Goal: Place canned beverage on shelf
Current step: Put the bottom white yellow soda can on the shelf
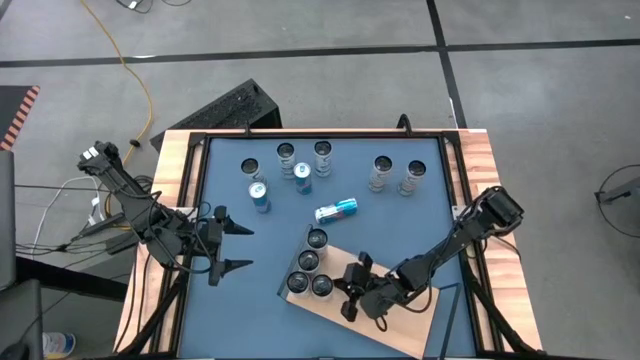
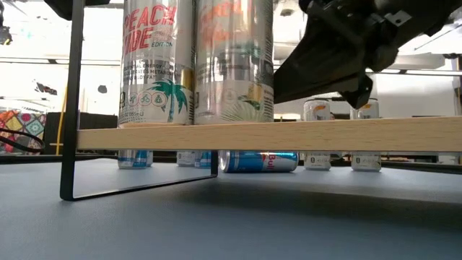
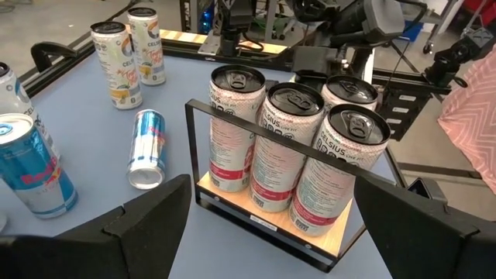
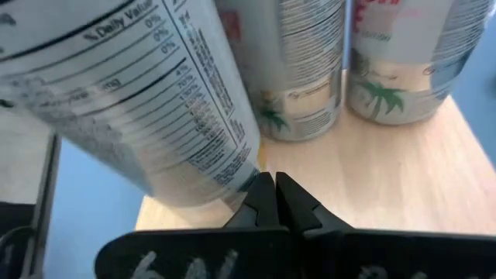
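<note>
Already four tall cans (image 1: 311, 266) stand upright in a cluster at one end of the shelf (image 1: 390, 320), the light-wood board lying slantwise on the blue bench (image 1: 420, 225) near its front edge. From table height one label reads "PEACH" (image 2: 149, 43) with a palm tree; from the left wrist another reads "CELSIUS" (image 3: 325, 167). The right end effector (image 1: 352, 289) hangs over the shelf just beside those cans, its fingers (image 4: 273, 203) pressed together and gripping nothing. The next candidate, I'd judge, is the blue-and-silver Red Bull can (image 1: 336, 209) lying on its side beyond the shelf toward the bench's middle, long axis roughly crosswise. Both arms look about equally near it. The left end effector (image 1: 232, 248) waits with fingers spread wide by the left edge, facing the shelf. More cans (image 1: 397, 175) stand upright along the far side.
</note>
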`<state>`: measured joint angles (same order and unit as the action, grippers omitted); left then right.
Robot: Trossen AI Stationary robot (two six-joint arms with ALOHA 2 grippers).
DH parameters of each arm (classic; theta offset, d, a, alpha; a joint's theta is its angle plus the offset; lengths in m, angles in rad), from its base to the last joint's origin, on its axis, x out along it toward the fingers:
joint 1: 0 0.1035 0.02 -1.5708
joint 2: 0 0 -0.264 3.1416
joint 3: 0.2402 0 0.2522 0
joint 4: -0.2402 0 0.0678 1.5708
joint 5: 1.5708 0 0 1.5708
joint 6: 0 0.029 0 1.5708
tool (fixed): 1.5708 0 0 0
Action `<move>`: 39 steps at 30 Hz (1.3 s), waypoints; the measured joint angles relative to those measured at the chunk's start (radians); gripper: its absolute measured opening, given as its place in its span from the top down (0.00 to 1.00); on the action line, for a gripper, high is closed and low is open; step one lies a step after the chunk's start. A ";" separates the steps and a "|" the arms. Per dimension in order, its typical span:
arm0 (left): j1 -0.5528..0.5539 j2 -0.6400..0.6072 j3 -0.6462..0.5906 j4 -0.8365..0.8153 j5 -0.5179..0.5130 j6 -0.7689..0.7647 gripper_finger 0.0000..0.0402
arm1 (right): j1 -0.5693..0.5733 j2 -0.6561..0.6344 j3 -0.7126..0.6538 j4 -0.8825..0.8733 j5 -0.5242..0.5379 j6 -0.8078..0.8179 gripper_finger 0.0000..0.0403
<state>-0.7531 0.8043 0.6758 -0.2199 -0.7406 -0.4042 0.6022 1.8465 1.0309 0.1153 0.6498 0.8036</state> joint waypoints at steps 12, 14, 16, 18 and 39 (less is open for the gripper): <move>0.000 0.000 0.000 0.000 0.000 0.000 0.13 | 0.020 0.000 0.000 -0.011 0.001 0.034 1.00; 0.000 0.000 0.000 0.000 0.000 0.000 0.13 | 0.023 0.000 0.000 -0.012 0.008 0.035 1.00; 0.000 0.000 0.000 0.000 0.000 -0.001 0.13 | 0.027 0.000 0.000 -0.028 0.037 0.036 1.00; 0.000 0.000 0.000 0.000 0.000 -0.001 0.13 | 0.027 0.000 0.000 -0.041 0.063 0.033 1.00; 0.000 0.000 0.000 0.000 0.000 0.000 0.13 | -0.040 0.000 0.000 0.059 -0.056 -0.123 1.00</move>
<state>-0.7532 0.8043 0.6758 -0.2199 -0.7406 -0.4044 0.5621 1.8465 1.0306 0.1739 0.5936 0.6805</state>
